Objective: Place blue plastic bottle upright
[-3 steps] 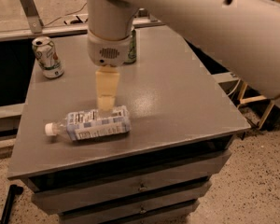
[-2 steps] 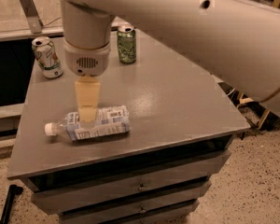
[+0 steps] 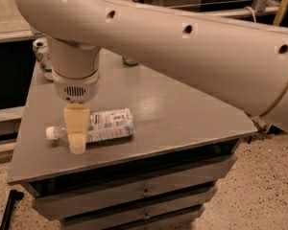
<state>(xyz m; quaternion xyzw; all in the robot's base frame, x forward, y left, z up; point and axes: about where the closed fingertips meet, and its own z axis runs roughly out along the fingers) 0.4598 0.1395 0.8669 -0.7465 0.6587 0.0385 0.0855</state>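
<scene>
Grey bench (image 3: 182, 114), drawers (image 3: 144, 191) below, speckled floor (image 3: 264, 186). We see blue plastic bottle (image 3: 108, 126) lying on its side near bench's front left, white cap (image 3: 51, 133) pointing left. Claw (image 3: 77, 145) down in front of bottle neck, beside cap; its width we cannot tell. Arm (image 3: 182, 47) hides most of green can (image 3: 129, 61), part of white-and-green can (image 3: 40, 51). Since earlier frame: claw lower, shifted left from label to neck; bottle unmoved.

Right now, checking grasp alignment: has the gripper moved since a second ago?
Yes: the gripper shifted along the blue plastic bottle toward its cap end.
</scene>
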